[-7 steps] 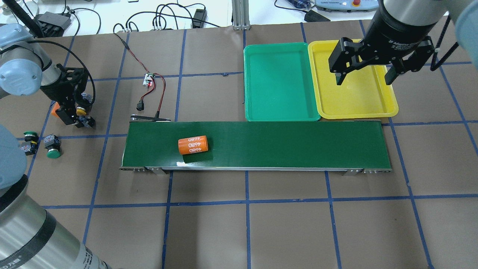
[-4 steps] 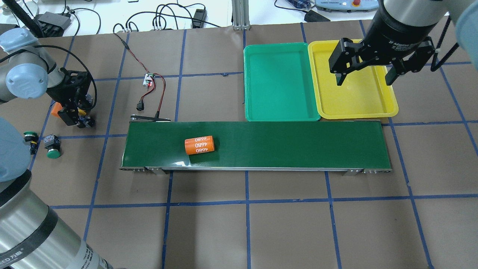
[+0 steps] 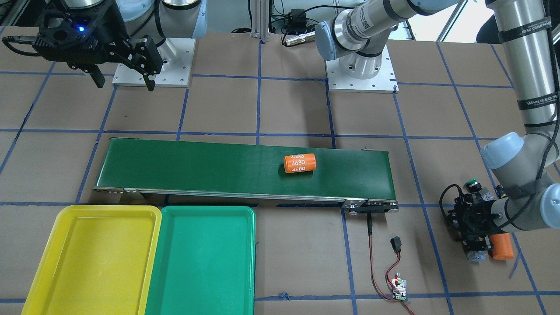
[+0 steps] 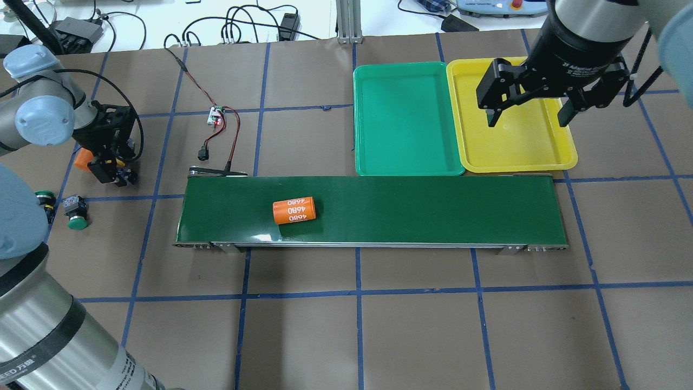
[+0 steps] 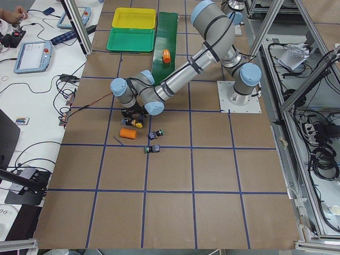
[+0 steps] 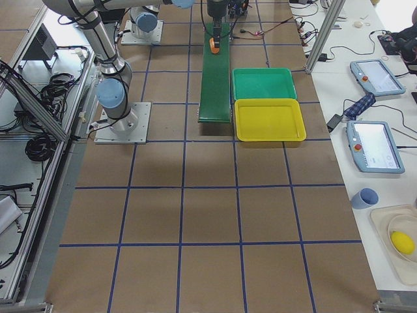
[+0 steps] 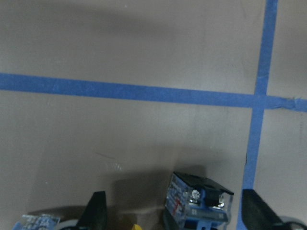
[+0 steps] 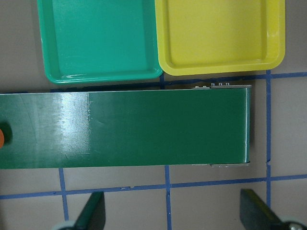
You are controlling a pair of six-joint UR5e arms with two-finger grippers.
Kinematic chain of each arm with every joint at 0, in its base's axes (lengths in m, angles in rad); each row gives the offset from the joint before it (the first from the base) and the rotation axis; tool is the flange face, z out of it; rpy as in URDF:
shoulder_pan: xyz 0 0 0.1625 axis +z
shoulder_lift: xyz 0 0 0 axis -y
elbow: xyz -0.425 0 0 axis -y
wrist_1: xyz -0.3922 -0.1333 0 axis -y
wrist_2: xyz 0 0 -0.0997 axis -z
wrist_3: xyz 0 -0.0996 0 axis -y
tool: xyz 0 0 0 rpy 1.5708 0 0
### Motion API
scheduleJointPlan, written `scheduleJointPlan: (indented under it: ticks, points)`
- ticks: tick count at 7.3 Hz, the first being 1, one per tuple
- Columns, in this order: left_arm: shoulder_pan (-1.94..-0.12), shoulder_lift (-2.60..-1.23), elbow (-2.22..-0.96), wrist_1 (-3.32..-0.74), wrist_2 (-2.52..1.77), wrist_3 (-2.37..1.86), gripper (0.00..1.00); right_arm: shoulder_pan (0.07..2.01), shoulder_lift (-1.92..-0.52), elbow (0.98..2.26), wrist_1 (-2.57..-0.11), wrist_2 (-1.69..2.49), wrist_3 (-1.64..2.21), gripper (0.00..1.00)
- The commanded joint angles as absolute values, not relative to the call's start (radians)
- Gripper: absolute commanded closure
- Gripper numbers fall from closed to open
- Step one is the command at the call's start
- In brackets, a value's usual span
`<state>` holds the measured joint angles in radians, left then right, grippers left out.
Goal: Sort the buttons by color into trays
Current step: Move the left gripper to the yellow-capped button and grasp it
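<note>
My left gripper [image 4: 111,169] is low over the table at the far left, open. In the left wrist view its fingers [image 7: 98,213] stand wide on either side of a button's black-and-blue body [image 7: 199,201], with a sliver of yellow cap beside it. That yellow button [image 4: 125,174] lies at the fingertips. Two green buttons [image 4: 76,214] [image 4: 43,197] lie nearer the robot, the second partly hidden by my arm. My right gripper [image 4: 528,114] hangs open and empty high above the belt's right half. The green tray [image 4: 406,116] beside it holds nothing.
An orange cylinder marked 4680 [image 4: 294,210] lies on the dark-green conveyor belt [image 4: 433,208]. A second orange cylinder [image 4: 82,160] sits just behind my left gripper. A red-and-black cable with a small circuit board [image 4: 216,115] lies behind the belt's left end.
The orange 4680 cylinder has travelled rightward along the belt. My left arm's wrist has shifted a little over the yellow button. The right gripper has stayed put.
</note>
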<state>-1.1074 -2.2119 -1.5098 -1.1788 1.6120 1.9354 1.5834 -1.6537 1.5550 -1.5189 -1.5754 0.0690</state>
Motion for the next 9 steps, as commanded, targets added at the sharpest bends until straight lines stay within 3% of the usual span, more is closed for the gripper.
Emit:
scheduleJointPlan:
  ticks: [1,9]
  points:
    - [-1.104,-2.212,-1.511,-1.177,1.608,1.979,0.98,1.582,-1.654,1.555,-1.517,-1.577,0.069,0.0]
    - [-1.117,-2.154,-1.513,-1.262,1.586,1.913,1.0,1.58,-1.652,1.555,-1.516,-1.577,0.069,0.0]
